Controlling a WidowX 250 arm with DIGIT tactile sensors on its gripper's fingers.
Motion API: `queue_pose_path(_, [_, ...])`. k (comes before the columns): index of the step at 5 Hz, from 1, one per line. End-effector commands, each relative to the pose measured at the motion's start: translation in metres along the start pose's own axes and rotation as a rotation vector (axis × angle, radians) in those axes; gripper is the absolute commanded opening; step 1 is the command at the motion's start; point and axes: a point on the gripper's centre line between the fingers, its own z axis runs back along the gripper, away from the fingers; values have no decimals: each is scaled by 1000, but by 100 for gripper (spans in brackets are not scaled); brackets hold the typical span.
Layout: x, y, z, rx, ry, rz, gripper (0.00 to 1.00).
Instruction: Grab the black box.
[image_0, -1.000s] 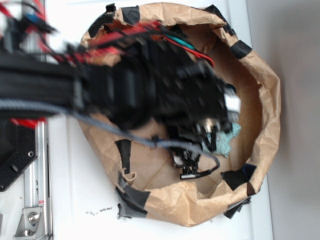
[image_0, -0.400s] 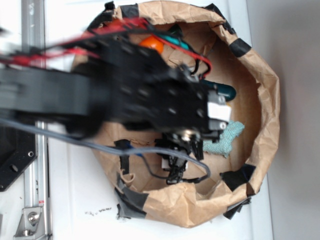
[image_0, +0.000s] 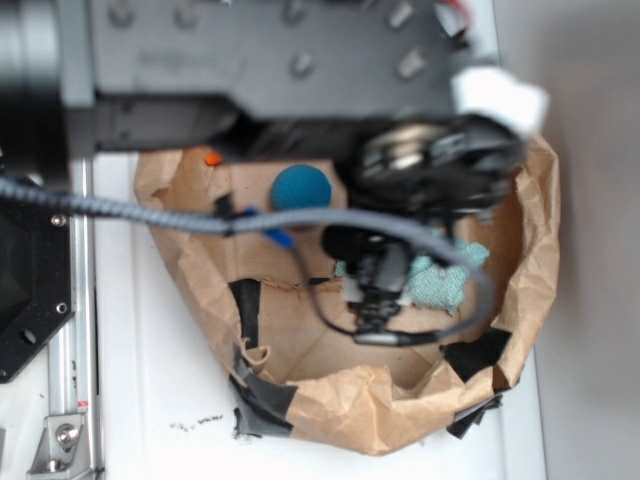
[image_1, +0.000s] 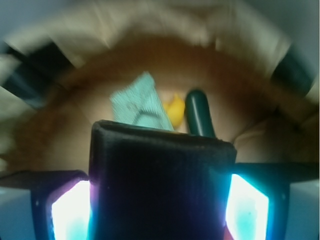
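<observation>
Wrist view shows the box (image_1: 162, 185) clamped between the gripper (image_1: 161, 200) fingers, filling the gap, with the cloth (image_1: 141, 104), a yellow piece (image_1: 175, 109) and a dark green tube (image_1: 199, 112) beyond and below it. Since a second ago the arm has risen out of the bag (image_0: 520, 290), so the grab looks done.
</observation>
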Motion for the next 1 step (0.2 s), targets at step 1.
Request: queue_pose_path(1, [-3, -9, 14, 12, 29, 12, 0])
